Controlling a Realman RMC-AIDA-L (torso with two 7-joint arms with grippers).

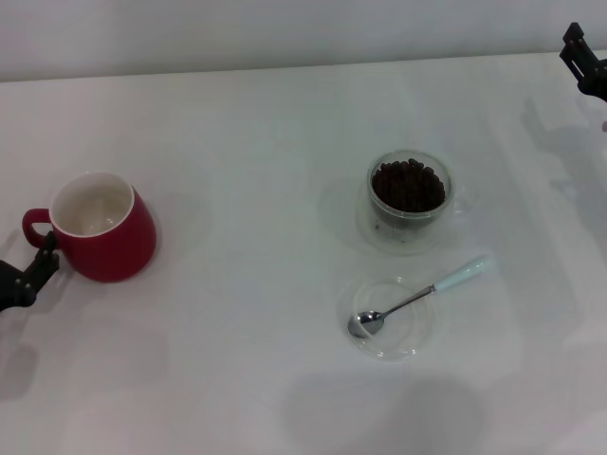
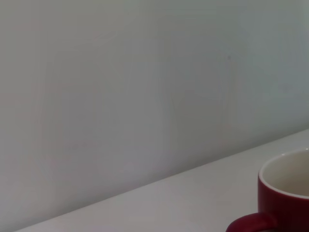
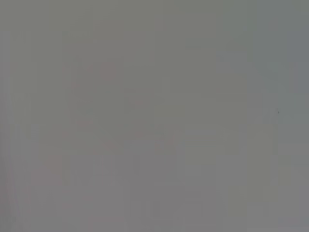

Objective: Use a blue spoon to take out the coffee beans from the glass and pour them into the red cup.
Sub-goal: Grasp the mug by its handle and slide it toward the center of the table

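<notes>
While head view shows glass (image 1: 409, 189), left wrist only red cup (image 2: 285, 193).

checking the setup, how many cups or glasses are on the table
2: the red cup stands at the table's left by the left gripper; the glass of coffee beans stands right of centre. None seems hidden.

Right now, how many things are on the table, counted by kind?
Cups: 2, the red cup and the glass holding coffee beans
Spoons: 1, the blue spoon
Dishes: 1, the clear dish under the spoon
Total: 4
</notes>
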